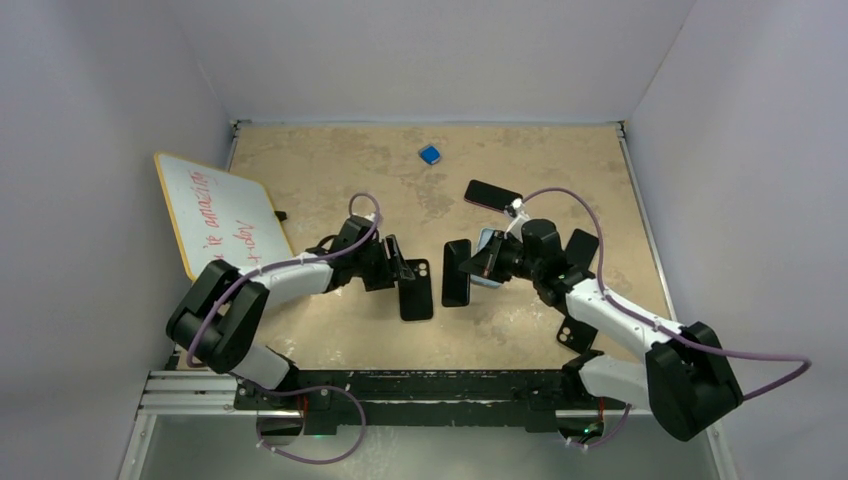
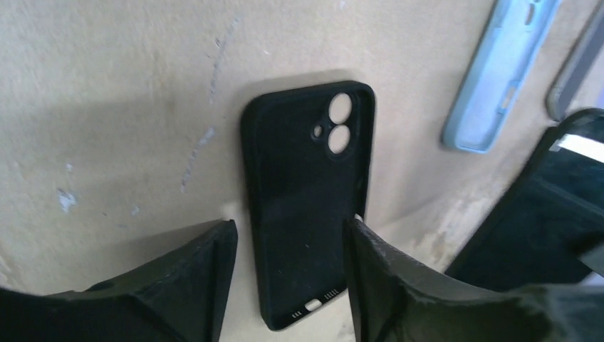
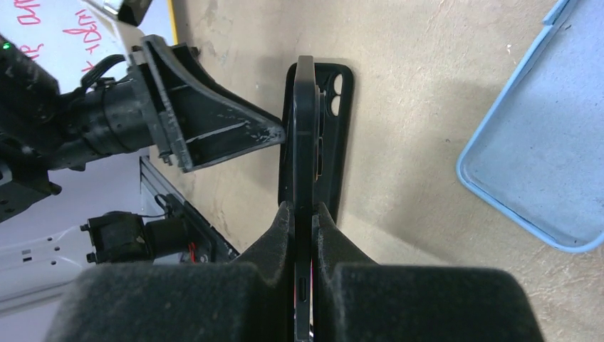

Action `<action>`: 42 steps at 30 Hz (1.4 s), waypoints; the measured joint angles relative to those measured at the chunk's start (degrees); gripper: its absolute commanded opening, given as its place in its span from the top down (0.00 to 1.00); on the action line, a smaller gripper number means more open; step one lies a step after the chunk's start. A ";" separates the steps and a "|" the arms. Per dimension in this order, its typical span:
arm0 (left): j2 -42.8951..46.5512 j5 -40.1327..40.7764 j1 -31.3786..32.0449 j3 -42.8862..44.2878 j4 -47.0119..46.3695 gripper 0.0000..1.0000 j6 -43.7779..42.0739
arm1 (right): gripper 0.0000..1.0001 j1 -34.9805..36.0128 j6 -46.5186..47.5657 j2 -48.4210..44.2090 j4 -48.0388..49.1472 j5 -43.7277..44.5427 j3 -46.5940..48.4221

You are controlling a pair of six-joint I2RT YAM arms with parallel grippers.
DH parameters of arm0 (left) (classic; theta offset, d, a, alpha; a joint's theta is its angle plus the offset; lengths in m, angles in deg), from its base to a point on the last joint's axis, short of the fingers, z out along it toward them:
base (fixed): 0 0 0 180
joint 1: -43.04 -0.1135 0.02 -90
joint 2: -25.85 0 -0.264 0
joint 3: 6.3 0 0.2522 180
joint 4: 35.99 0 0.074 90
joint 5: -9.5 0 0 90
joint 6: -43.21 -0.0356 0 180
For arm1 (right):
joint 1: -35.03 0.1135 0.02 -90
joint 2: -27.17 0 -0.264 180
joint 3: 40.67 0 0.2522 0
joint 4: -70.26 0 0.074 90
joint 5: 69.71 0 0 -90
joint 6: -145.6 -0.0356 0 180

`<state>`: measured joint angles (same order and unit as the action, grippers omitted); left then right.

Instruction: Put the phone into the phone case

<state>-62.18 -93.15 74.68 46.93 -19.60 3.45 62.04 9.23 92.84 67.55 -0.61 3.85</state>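
**Left claw.** The left gripper (image 2: 290,226) has its jaws standing partly apart and grips nothing. A black soft-sided phone case (image 2: 306,206) lies flat on the tan mottled tabletop (image 2: 107,107) with its hollow side up. The port end of the case sits between and beneath the two fingers (image 2: 192,285). The end with the two round camera cut-outs points away from this claw. Contact between either finger and the case cannot be confirmed.

**Right claw.** The right gripper (image 3: 304,206) is closed tight on a black rectangular phone (image 3: 304,128), pinched across its flat faces. Its own wrist camera sees the phone edge-on, projecting straight ahead of the claw. The phone case lies just beyond the phone and lower. The tip of the left gripper is clear of the phone on its left side.

**Other items.**
- A pale blue phone case (image 3: 541,164) lies hollow side up, beneath the right claw's fingers.
- A dark phone with a reddish edge (image 1: 492,195) lies beyond the right claw.
- A small blue block (image 1: 430,154) sits farther out still.
- A whiteboard with red writing (image 1: 215,215) stands outboard of the left claw.
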 measured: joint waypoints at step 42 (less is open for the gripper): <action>1.01 -21.81 -13.90 -11.17 -10.23 0.77 -10.82 | 1.00 11.15 -8.92 28.17 7.82 -0.85 10.45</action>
<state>-61.17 -114.96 60.78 35.76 -29.83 -7.37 73.18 0.31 121.01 75.38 -1.46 14.30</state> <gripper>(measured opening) 0.262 0.038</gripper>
